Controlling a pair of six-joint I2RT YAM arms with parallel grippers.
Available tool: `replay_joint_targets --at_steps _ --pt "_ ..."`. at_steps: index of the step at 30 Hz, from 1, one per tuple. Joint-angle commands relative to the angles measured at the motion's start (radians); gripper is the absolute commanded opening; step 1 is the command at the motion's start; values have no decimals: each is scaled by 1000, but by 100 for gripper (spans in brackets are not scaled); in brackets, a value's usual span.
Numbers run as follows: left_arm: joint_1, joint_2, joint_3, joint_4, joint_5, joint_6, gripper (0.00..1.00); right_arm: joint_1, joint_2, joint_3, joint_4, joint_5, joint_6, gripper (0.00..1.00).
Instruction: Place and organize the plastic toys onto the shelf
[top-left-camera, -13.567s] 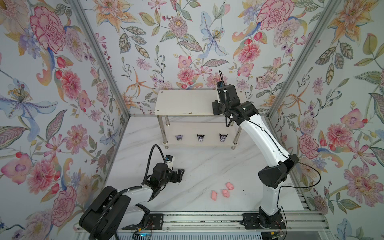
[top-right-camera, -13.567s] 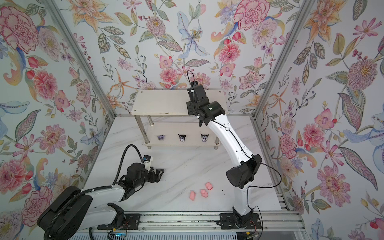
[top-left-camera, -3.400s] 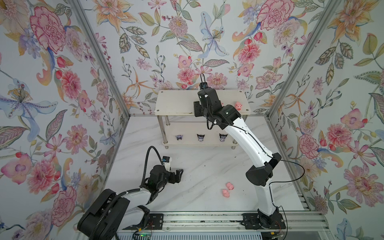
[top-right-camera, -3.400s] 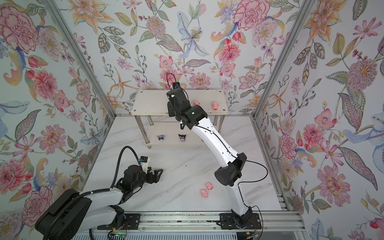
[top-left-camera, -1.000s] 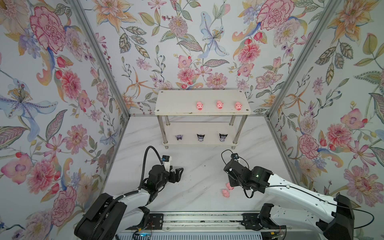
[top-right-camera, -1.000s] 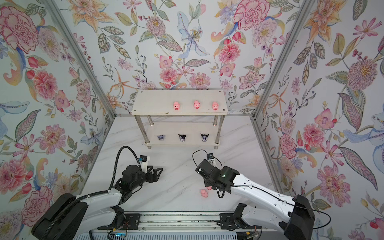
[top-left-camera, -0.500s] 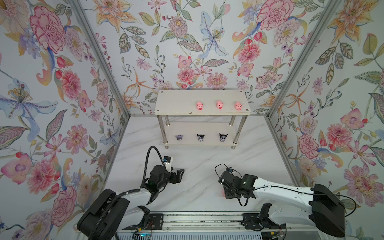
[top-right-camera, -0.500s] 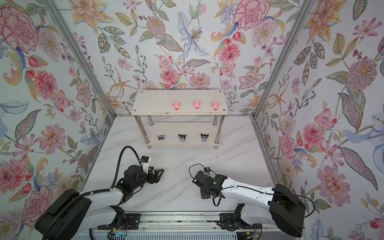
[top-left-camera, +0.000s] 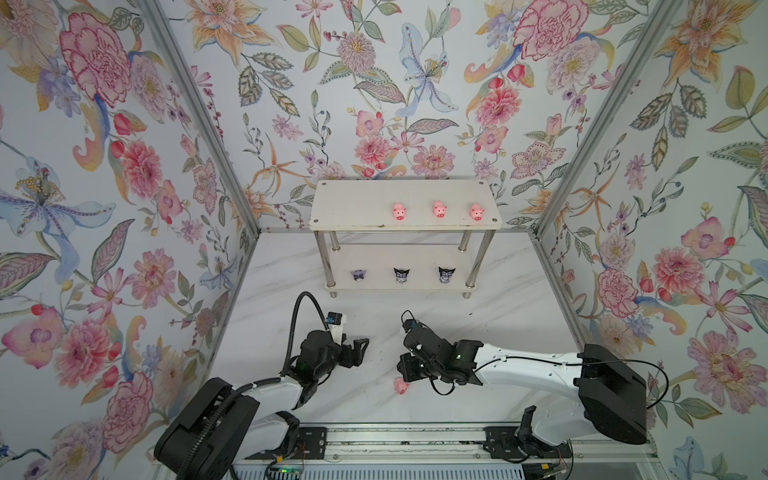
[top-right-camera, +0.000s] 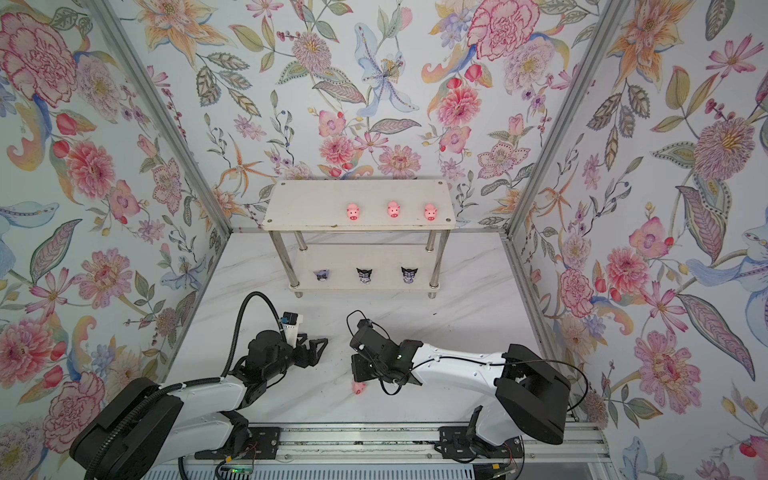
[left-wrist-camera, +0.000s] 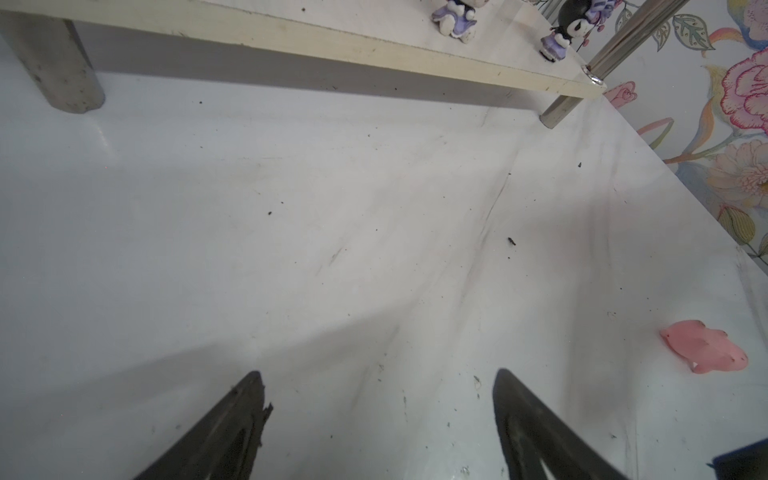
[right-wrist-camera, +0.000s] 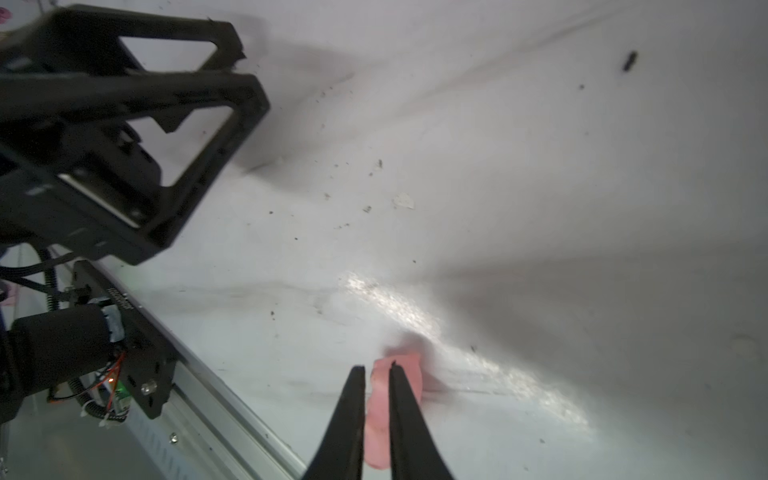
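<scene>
Nearest the front rail (top-left-camera: 415, 436), my right gripper (right-wrist-camera: 377, 366) pinches a pink pig (right-wrist-camera: 376, 411) low over the marble table (top-left-camera: 519, 316). My left gripper (top-left-camera: 362, 352) sits low alongside, jaws spread, empty. Beyond, against the floral back wall (top-left-camera: 415, 104), the shelf (top-left-camera: 353, 208) carries three more pigs (top-left-camera: 439, 209) in a row up top and three purple figurines (top-left-camera: 401, 275) spaced along its lower board.
</scene>
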Motion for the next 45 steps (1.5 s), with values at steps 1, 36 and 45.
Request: replay_joint_targets --at_steps 1,36,45 --pt "-5 -24 7 9 0 16 87 10 -49 4 -39 -5 -49 12" --pt "-6 -49 4 -14 -31 23 87 183 -51 23 -161 253 -136 0" --pt "-6 -49 5 -19 -38 28 87 238 197 102 -112 173 -151 0"
